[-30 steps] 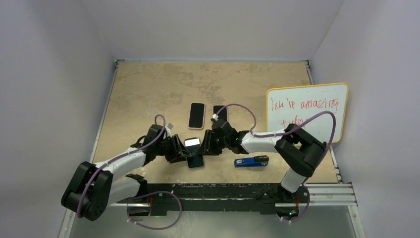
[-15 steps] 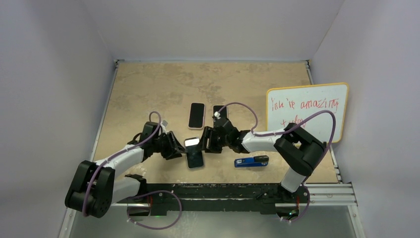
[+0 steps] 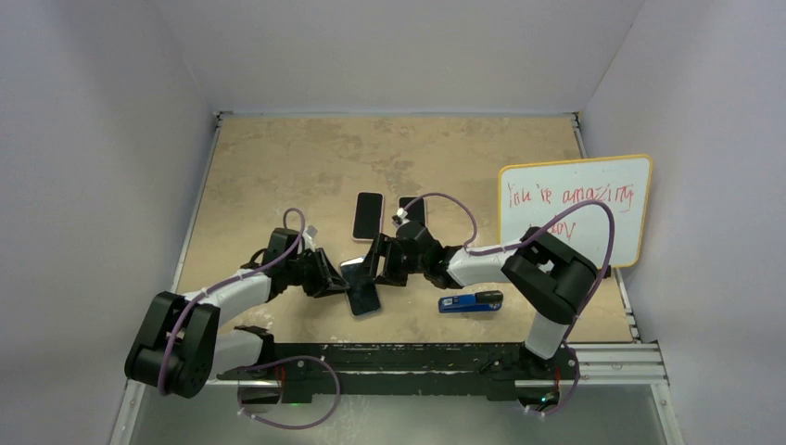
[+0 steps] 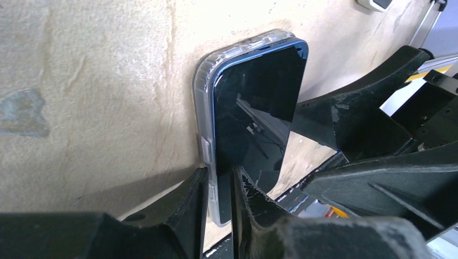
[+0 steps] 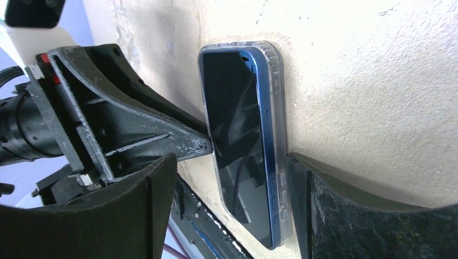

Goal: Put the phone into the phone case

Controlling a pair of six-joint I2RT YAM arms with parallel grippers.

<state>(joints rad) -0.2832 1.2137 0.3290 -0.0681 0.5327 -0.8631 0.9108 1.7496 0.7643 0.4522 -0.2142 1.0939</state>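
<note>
1 phone (image 5: 237, 145) in phone case (image 5: 276, 75); blue rim (image 5: 263, 135) only in wrist views.

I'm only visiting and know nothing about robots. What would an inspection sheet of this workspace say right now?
Surface: tan, mottled table.
Job's things: blue phone sits in the clear case between the arms; one corner looks not fully seated.
Clutter: pale-edged phone and dark phone farther back; blue gadget to the right.
Grippers: left gripper has its jaws pinched on the clear case's edge; right gripper has its jaws open, straddling the phone.
Cables: purple cables loop along both arms.
Surroundings: whiteboard with red writing at the right; plain walls.
</note>
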